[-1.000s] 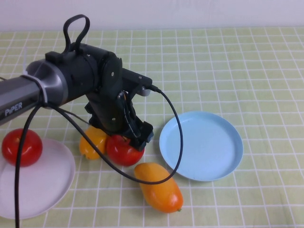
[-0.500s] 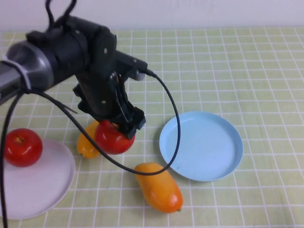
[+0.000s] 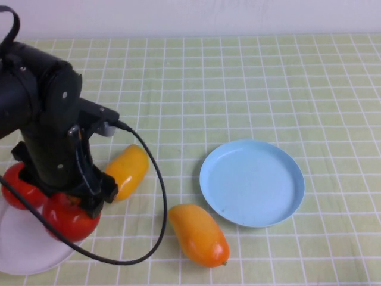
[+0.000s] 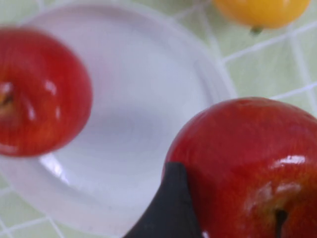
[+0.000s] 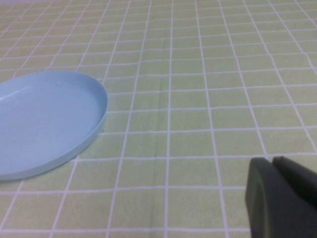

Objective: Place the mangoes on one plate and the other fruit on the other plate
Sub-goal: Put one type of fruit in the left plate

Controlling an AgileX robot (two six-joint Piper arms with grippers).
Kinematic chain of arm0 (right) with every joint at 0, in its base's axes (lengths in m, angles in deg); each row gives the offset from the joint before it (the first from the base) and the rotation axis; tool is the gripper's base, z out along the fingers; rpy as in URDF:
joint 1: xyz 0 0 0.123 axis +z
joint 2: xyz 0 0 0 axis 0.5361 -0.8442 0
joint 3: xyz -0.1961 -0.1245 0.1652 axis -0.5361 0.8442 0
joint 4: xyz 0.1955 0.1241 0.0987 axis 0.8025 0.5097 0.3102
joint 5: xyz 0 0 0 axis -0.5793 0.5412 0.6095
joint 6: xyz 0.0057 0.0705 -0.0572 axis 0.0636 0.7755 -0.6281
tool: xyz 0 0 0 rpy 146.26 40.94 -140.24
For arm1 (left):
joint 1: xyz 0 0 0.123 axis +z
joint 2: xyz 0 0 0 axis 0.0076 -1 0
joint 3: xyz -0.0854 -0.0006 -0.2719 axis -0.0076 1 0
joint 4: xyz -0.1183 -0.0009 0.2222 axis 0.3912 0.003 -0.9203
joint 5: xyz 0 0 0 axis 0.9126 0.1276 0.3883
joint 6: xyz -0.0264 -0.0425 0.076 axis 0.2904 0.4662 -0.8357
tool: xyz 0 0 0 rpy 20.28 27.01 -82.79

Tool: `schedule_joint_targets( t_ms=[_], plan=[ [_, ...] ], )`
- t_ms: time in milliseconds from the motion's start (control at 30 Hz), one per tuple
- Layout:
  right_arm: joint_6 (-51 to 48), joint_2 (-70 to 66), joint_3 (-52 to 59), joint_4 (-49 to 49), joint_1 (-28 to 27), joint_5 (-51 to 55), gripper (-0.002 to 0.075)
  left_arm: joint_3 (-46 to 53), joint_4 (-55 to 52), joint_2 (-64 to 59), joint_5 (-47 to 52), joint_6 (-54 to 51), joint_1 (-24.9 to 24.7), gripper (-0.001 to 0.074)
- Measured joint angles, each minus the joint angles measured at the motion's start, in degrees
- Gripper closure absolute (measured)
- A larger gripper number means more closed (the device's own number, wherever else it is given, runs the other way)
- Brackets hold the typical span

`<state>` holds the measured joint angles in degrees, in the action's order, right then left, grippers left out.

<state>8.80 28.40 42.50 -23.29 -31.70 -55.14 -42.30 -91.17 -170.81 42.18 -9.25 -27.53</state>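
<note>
In the high view, the white plate lay at the lower left corner of the frame, partly hidden by the left arm. One red apple sat at the plate's upper edge, at the far left of the frame. Just right of it the left gripper hung over the plate's right rim, its fingers clamped around the second apple, which showed below the black wrist. The left wrist view confirmed this: a dark fingertip pressed against the held apple above the white plate, with the resting apple on the plate's far side.

Right of the gripper, left of frame centre, the slimmer yellow mango lay tilted on the green checked tablecloth. The plumper orange mango lay at lower centre, off both plates, just beside the blue plate's lower left rim. The light blue plate sat right of centre with nothing on it.

The right gripper appeared only in the right wrist view, at the lower right of that frame, fingers pressed together above the cloth, well apart from the blue plate at that frame's left.
</note>
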Motion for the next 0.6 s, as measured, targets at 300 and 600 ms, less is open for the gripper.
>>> schedule_joint_targets(
  t_ms=[300,600],
  plan=[
    [0.00,0.00,0.00,0.00,0.00,0.00,0.0744,5.02,-2.85,1.69,-1.13,-0.23,5.09,0.0160],
    [0.00,0.00,0.00,0.00,0.00,0.00,0.0744,5.50,-2.88,1.69,-5.51,-0.93,5.29,0.0066]
  ],
)
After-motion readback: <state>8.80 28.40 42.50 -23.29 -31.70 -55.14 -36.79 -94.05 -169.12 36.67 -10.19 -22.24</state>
